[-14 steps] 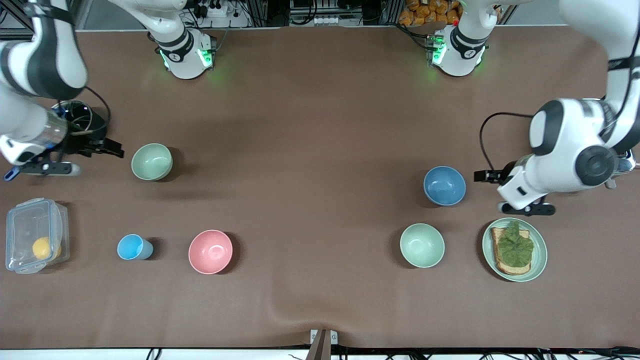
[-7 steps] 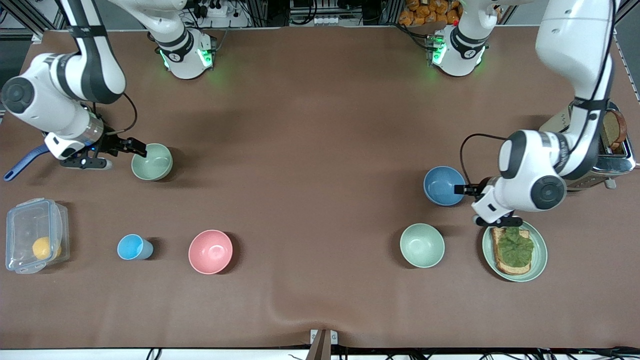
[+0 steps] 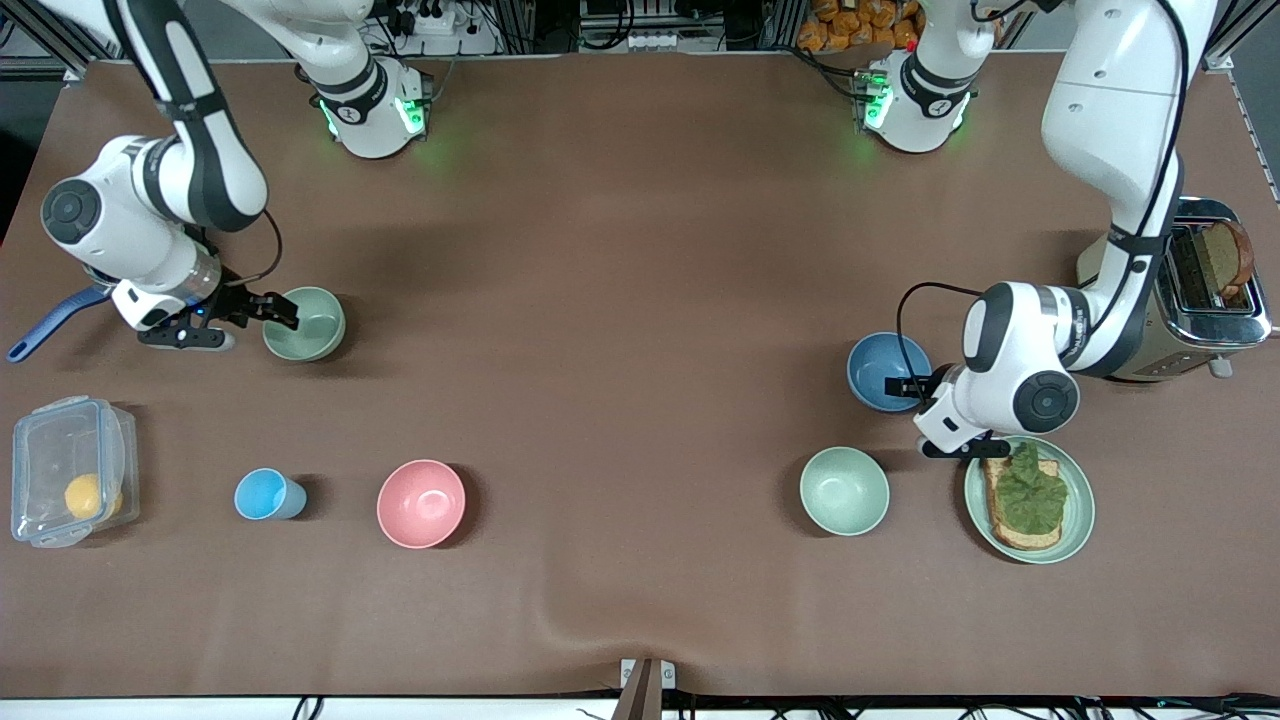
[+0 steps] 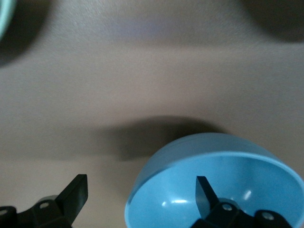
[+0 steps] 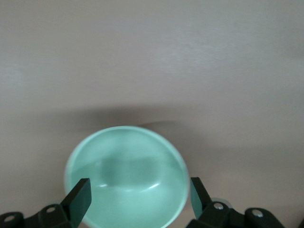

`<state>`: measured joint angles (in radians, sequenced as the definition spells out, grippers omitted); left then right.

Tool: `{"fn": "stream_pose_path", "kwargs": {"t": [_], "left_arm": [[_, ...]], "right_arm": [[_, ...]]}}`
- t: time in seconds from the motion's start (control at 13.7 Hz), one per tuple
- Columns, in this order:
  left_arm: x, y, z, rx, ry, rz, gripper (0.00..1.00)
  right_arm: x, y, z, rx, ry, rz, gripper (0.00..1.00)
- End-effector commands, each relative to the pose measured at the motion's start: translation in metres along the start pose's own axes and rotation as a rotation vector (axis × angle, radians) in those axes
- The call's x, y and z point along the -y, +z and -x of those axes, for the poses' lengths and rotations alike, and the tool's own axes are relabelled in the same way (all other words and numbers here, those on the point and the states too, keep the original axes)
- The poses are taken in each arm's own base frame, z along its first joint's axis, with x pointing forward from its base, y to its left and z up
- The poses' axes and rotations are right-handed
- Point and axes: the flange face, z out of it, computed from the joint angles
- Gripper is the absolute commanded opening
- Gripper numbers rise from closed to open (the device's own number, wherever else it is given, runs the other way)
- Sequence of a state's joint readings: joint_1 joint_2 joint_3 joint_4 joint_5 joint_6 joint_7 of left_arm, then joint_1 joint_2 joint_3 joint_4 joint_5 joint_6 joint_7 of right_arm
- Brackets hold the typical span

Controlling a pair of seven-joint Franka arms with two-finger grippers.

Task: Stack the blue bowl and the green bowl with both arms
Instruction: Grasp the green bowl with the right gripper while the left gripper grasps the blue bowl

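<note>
The sage-green bowl (image 3: 305, 323) stands upright toward the right arm's end of the table. My right gripper (image 3: 265, 322) is open above its rim, on the side toward that end. In the right wrist view the green bowl (image 5: 126, 173) shows between the two spread fingers of the right gripper (image 5: 140, 182). The blue bowl (image 3: 885, 370) stands toward the left arm's end. My left gripper (image 3: 915, 405) is open at its edge. In the left wrist view the left gripper (image 4: 141, 179) straddles the rim of the blue bowl (image 4: 237, 171), one finger (image 4: 204, 194) inside and the other outside over the cloth.
A paler mint bowl (image 3: 844, 490) and a plate (image 3: 1078, 520) with toast and lettuce lie nearer the front camera than the blue bowl. A toaster (image 3: 1200, 300) stands beside the left arm. A pink bowl (image 3: 421, 503), a light-blue cup (image 3: 268, 494) and a clear box (image 3: 70, 485) lie nearer than the green bowl.
Both arms came in and down from the table's ends. The right gripper came over the green bowl's rim; the left gripper reached the blue bowl's rim. Neither bowl has moved.
</note>
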<state>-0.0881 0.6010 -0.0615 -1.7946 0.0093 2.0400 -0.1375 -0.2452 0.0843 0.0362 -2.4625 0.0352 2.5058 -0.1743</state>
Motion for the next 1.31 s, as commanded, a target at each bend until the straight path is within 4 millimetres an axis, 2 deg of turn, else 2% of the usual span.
{"fn": "stream_pose_path", "kwargs": {"t": [0.0,0.07,0.15,0.22,0.36,0.44,0.51,0.58,0.95,1.02,1.24], "left_arm": [[0.000,0.005,-0.003,0.000,-0.014,0.002,0.87],[0.000,0.005,-0.003,0.000,-0.014,0.001,0.29],[-0.001,0.004,-0.002,0.000,-0.015,0.001,0.00],[-0.001,0.003,-0.002,-0.001,-0.013,0.001,0.00],[0.000,-0.002,0.000,0.002,-0.016,0.000,0.00],[0.000,-0.007,0.001,-0.001,-0.016,0.000,0.00],[0.001,-0.011,0.003,0.006,-0.017,-0.001,0.00],[0.001,-0.015,0.004,0.003,-0.020,-0.001,0.00],[0.001,-0.048,0.013,-0.032,-0.021,0.002,0.00],[-0.001,-0.060,0.015,-0.051,-0.027,0.006,0.00],[-0.028,-0.088,0.027,-0.092,-0.055,0.038,0.00]], "right_arm": [[-0.026,0.030,0.003,-0.004,-0.001,-0.014,0.90],[-0.026,0.035,0.004,0.002,0.000,-0.016,0.81],[-0.026,0.035,0.004,0.000,0.000,-0.016,0.70],[-0.026,0.036,0.004,0.003,0.000,-0.016,0.60],[-0.027,0.041,0.005,0.007,0.003,-0.018,0.32],[-0.029,0.041,0.006,0.006,0.008,-0.018,0.11],[-0.031,0.041,0.006,0.004,0.012,-0.018,0.05],[-0.032,0.042,0.006,0.006,0.013,-0.017,0.00],[-0.029,0.034,0.005,0.038,0.020,-0.027,0.00],[-0.028,0.027,0.001,0.061,0.033,-0.037,0.00],[-0.029,-0.005,-0.020,0.165,0.118,-0.125,0.00]]}}
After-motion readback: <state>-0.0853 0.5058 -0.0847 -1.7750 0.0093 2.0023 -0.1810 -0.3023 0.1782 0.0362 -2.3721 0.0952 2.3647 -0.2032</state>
